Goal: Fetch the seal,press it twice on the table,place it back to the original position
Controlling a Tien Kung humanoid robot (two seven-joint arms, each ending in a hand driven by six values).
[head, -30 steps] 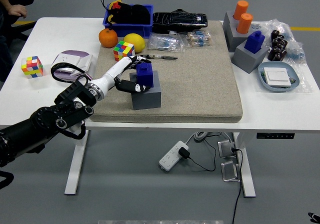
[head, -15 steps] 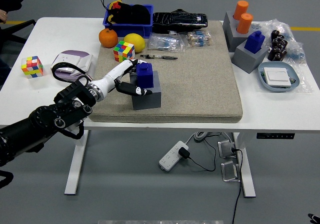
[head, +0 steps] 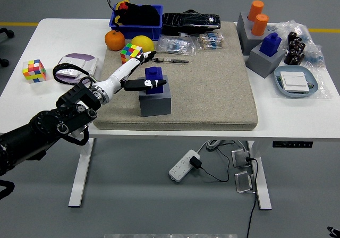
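A blue seal (head: pixel 155 77) stands upright on a dark grey block (head: pixel 155 101) at the left part of the beige mat (head: pixel 212 84). My left hand (head: pixel 139 73) lies just to the seal's left. Its white fingers (head: pixel 139 60) are spread and point away toward the back. The black thumb (head: pixel 137 84) reaches across the front of the seal's base. The hand does not close around the seal. My right arm is out of sight but for its tip at the bottom right corner.
A second blue seal (head: pixel 271 42) on a grey block sits at the right, by orange cylinders (head: pixel 257 13) and a tray (head: pixel 295 83). Behind my hand are a puzzle cube (head: pixel 131 52), lemon (head: pixel 142 44), orange (head: pixel 115 40) and blue basket (head: pixel 135 17). Another cube (head: pixel 34 70) lies far left.
My left hand's fingers, curled around the seal a second ago, have opened and swung back and left. The seal stays on its block. The person at the top left has left the view.
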